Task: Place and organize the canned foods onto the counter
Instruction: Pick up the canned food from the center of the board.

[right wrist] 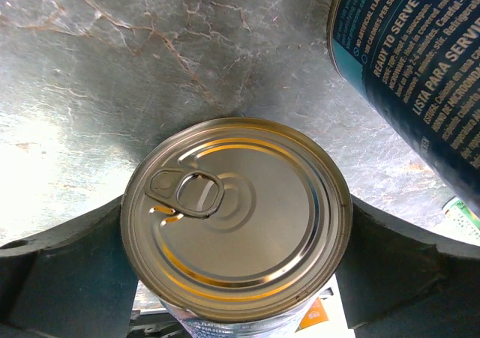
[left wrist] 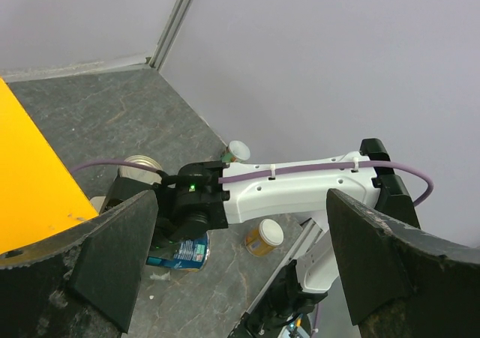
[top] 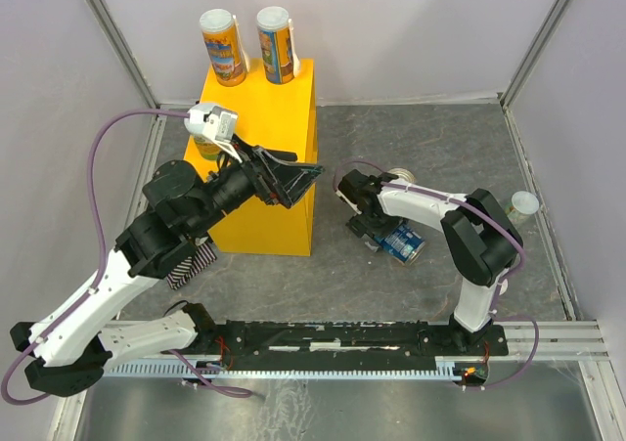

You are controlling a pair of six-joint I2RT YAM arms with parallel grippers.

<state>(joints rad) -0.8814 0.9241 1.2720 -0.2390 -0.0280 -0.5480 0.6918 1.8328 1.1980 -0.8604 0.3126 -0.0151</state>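
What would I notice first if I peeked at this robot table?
Probably the big bright yellow box at the back left, with an orange can and a blue-and-yellow can standing on its far end. Then, close up in the right wrist view, a shiny silver pull-tab can sits between the right arm's open fingers, with a dark blue can just beside it.
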